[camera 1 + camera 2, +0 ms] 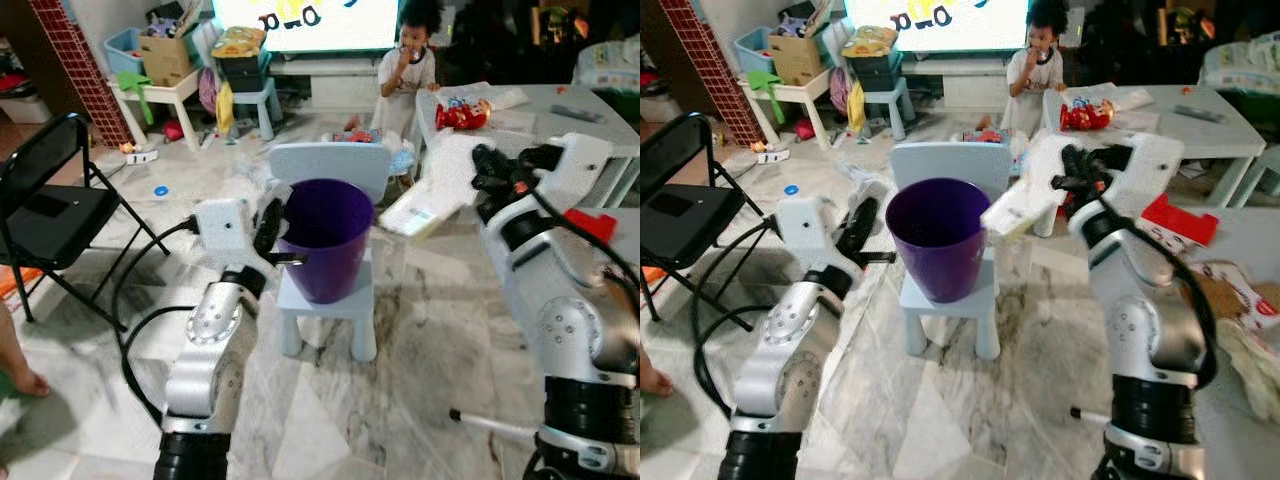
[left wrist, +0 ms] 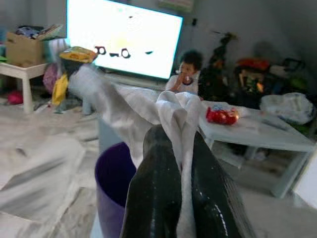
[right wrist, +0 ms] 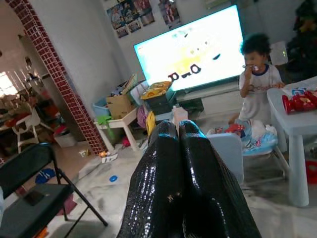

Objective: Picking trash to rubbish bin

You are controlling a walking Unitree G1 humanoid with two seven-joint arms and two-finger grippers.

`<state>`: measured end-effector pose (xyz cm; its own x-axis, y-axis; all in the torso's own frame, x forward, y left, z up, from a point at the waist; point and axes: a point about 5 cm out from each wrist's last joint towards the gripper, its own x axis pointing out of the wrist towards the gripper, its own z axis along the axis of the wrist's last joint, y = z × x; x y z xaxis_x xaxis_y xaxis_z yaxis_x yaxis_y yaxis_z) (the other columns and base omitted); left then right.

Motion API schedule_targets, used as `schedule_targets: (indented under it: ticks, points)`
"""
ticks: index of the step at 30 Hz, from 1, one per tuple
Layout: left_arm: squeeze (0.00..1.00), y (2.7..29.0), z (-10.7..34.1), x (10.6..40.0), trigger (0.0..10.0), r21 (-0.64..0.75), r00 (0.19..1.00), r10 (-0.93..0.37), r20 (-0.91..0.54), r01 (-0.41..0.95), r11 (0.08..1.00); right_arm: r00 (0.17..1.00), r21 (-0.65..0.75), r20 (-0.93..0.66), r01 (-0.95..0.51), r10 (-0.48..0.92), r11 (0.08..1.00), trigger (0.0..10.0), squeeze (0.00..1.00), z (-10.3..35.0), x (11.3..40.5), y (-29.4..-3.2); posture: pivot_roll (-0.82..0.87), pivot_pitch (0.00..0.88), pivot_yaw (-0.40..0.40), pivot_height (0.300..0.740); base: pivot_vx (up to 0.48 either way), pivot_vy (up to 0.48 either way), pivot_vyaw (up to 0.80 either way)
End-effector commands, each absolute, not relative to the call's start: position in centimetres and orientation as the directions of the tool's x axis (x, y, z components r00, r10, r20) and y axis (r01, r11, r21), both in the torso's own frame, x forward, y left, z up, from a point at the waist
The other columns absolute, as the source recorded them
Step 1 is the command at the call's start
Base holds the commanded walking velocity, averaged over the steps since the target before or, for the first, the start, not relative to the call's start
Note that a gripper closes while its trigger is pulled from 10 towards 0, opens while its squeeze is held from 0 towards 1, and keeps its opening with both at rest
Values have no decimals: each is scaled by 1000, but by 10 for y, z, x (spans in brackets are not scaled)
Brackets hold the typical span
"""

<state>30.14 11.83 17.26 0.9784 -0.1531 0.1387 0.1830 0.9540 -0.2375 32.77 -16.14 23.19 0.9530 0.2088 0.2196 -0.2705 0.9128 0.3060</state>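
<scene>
A purple bin stands on the seat of a small pale-blue child's chair straight ahead. My right gripper is raised to the right of the bin and shut on a white crumpled sheet of trash. The sheet hangs beside the bin's right rim, its lower end just outside it. My left gripper is at the bin's left side, close to the wall, with its black fingers pressed together and nothing between them.
A child stands behind the bin near a white table that holds a red packet. A black folding chair is on the left, with a person's bare foot below it. Crumpled wrappers lie at the right.
</scene>
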Motion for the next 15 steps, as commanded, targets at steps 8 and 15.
schedule_targets:
  ticks: [8,15]
  points:
    - [0,112,175,301,0,-239,975,-167,149,199,950,951,290,243,-261,193,921,0,0,239,328,-167,-8,70,21,740,431,0,0]
    - [0,110,175,301,0,-242,974,-172,148,205,948,951,287,241,-259,192,922,0,0,238,328,-168,-13,71,23,740,440,0,0]
